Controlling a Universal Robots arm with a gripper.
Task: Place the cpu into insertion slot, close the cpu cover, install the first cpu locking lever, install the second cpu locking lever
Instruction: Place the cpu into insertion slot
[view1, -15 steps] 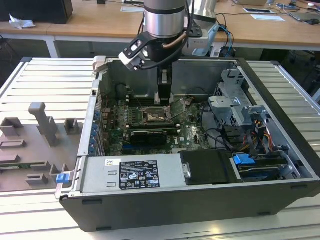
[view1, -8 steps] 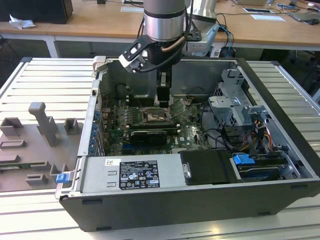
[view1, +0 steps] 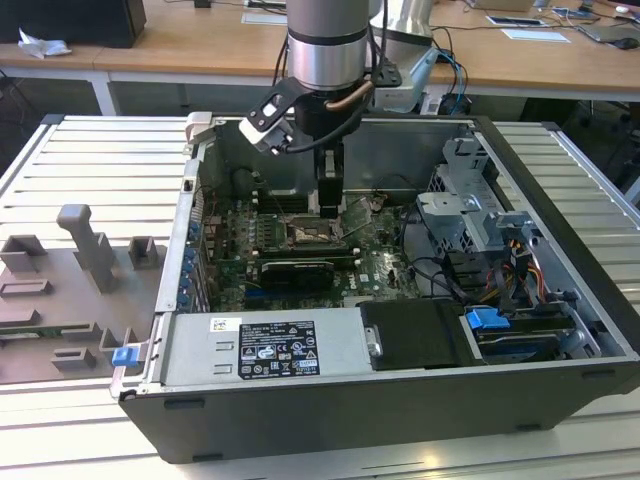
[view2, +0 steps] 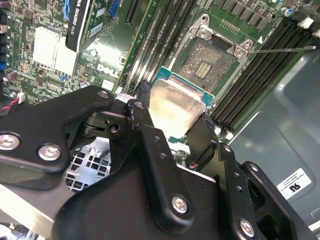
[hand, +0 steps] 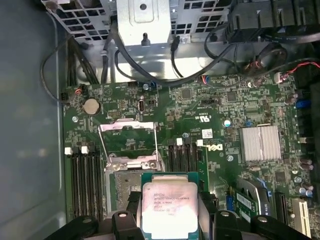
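One cpu (hand: 167, 207) pinched in tool (view1: 330, 205), close above bare insertion slot (view2: 212, 62), cpu cover (hand: 122, 127) open alongside.

The tabletop (view1: 90, 150) is a silvery surface of parallel ribbed metal slats. An open black computer case (view1: 300, 420) lies directly on it, on its side with the opening facing up, occupying the middle and the exterior view's right. On the exterior view's left, just beside the case, a flat grey fixture plate (view1: 50, 340) rests on the slats, carrying raised grey blocks (view1: 85, 240) and a small blue clip (view1: 124, 355).
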